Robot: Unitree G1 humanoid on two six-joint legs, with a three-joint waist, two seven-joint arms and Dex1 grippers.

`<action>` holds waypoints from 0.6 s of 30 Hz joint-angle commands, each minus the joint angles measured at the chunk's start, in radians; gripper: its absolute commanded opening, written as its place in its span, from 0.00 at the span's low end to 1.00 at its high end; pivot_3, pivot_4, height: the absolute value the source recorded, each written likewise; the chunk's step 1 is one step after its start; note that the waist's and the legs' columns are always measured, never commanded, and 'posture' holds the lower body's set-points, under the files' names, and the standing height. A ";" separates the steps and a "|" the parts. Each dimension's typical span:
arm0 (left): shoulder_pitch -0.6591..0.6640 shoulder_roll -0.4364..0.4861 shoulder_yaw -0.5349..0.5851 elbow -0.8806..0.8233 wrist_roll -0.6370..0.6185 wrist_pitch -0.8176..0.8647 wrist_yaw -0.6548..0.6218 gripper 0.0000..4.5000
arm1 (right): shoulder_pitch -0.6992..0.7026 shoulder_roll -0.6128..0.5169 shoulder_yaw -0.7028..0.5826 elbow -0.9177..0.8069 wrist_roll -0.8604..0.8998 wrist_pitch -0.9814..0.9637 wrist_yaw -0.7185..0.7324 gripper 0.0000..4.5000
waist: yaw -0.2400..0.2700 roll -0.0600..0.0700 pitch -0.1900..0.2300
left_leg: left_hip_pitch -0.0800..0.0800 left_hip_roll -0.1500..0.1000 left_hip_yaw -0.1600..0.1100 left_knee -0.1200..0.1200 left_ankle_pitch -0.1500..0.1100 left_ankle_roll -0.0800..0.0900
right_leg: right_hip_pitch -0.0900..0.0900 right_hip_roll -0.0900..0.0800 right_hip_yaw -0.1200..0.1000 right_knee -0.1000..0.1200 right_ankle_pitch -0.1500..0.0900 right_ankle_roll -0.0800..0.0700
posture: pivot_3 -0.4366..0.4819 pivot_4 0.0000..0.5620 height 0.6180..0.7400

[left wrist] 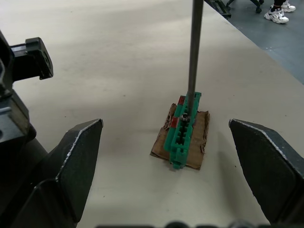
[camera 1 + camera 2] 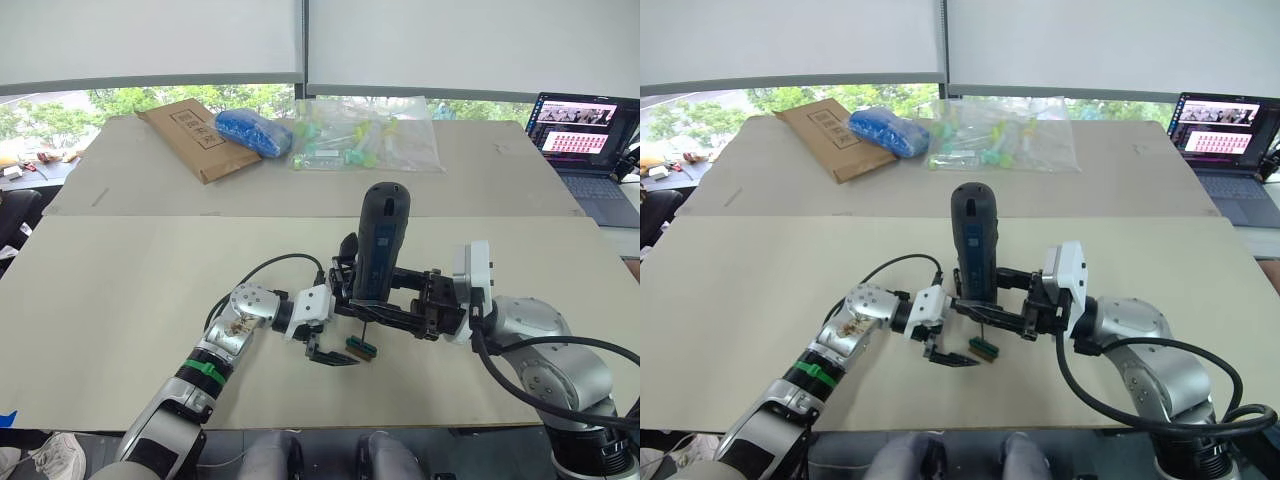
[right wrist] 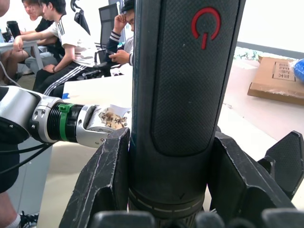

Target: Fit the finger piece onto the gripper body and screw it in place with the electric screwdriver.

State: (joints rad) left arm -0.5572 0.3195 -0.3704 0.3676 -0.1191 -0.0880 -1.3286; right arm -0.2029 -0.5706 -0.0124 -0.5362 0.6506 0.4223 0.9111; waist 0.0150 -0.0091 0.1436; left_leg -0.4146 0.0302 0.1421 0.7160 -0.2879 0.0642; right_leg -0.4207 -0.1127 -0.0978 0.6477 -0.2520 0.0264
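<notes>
My right gripper (image 3: 168, 142) is shut on the electric screwdriver (image 2: 382, 240), a thick black cylinder held upright over the middle of the table. Its thin metal bit (image 1: 194, 47) comes down onto a small green-topped block (image 1: 183, 126) lying on a brown scrap. My left gripper (image 2: 335, 358) is open, its fingers (image 1: 76, 156) spread wide on either side of that block without touching it. A black pointed shape just behind the screwdriver is my left gripper's far finger. The finger piece is out of view.
At the far side lie a flat cardboard box (image 2: 185, 135), a blue bag (image 2: 253, 130) and a clear bag of small parts (image 2: 365, 135). A laptop (image 2: 585, 135) stands at the far right. People (image 3: 61, 38) sit beyond the table's left end.
</notes>
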 commanded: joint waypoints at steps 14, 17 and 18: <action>-0.012 -0.003 0.001 -0.031 -0.006 -0.005 0.000 1.00 | -0.024 0.012 -0.007 -0.004 0.008 -0.029 0.002 0.42 | 0.000 0.000 0.000 | 0.000 0.000 0.000 0.000 0.000 0.000 | 0.000 0.000 0.000 0.000 0.000 0.000 | 0.48 0.27 1.00; -0.010 -0.001 0.003 -0.033 -0.007 -0.004 0.001 1.00 | -0.027 0.012 -0.003 0.002 0.004 -0.030 0.003 0.42 | 0.000 0.000 0.000 | 0.000 0.000 0.000 0.000 0.000 0.000 | 0.000 0.000 0.000 0.000 0.000 0.000 | 0.48 0.27 1.00; -0.010 0.000 0.004 -0.034 -0.007 -0.005 0.002 1.00 | -0.027 0.011 -0.002 0.002 0.004 -0.028 0.004 0.42 | 0.000 0.000 0.000 | 0.000 0.000 0.000 0.000 0.000 0.000 | 0.000 0.000 0.000 0.000 0.000 0.000 | 0.48 0.27 1.00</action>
State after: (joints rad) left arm -0.5572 0.3200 -0.3704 0.3675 -0.1191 -0.0879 -1.3260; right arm -0.2117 -0.5624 -0.0066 -0.5152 0.6465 0.4190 0.9123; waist 0.0150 -0.0091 0.1436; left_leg -0.4145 0.0301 0.1422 0.7160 -0.2879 0.0642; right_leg -0.4207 -0.1127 -0.0978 0.6477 -0.2520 0.0264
